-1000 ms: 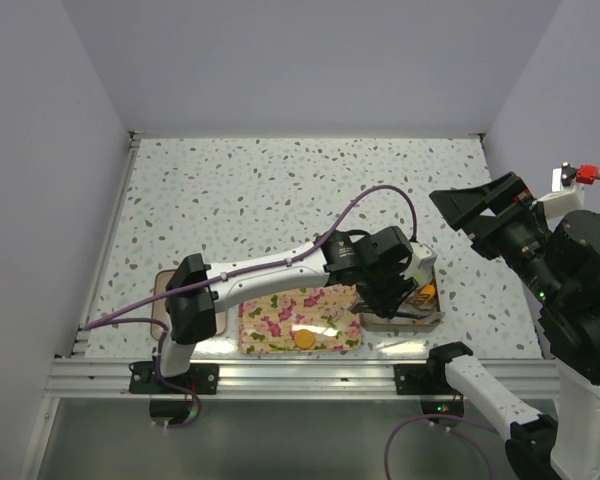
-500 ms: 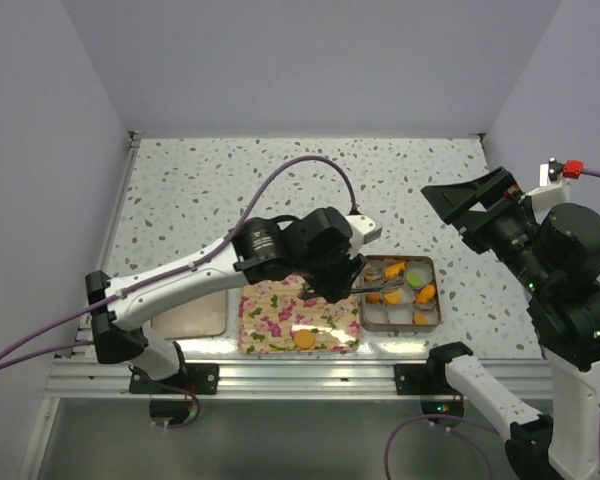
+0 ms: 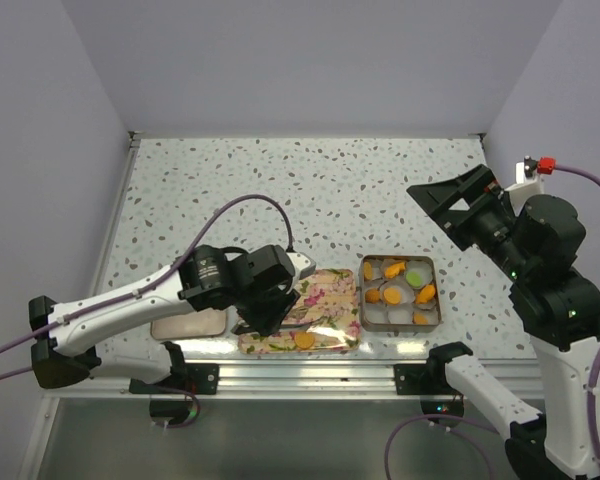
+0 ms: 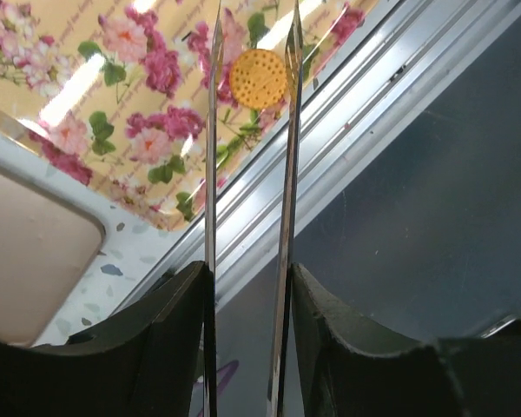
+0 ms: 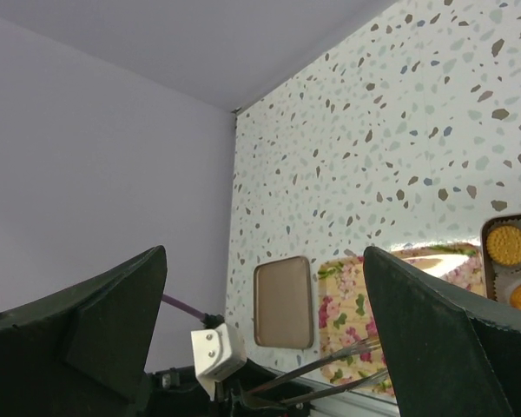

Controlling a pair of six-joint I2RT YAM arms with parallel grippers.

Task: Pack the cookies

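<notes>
One orange cookie (image 3: 303, 339) (image 4: 258, 78) lies on the flowered tray (image 3: 330, 295) near its front edge. My left gripper (image 3: 267, 308) (image 4: 247, 278) is shut on a pair of metal tweezers (image 4: 288, 130). Their two thin blades stand apart on either side of that cookie, and whether they touch it I cannot tell. Several more cookies, orange (image 3: 392, 270) (image 5: 508, 244) and one light green (image 3: 416, 272), sit in white cups inside the metal tin (image 3: 363, 295). My right gripper (image 3: 455, 200) (image 5: 265, 252) hangs open high above the table's right side, holding nothing.
A tan rounded tray (image 3: 190, 322) (image 5: 283, 301) lies left of the flowered tray. An aluminium rail (image 3: 310, 372) (image 4: 330, 165) runs along the near table edge just in front of both trays. A purple cable (image 3: 250, 205) loops over the left arm.
My left arm has swung from over the tin leftward and nearer, bringing the tweezers to the lone cookie on the flowered tray. The right arm has drifted slightly left.
</notes>
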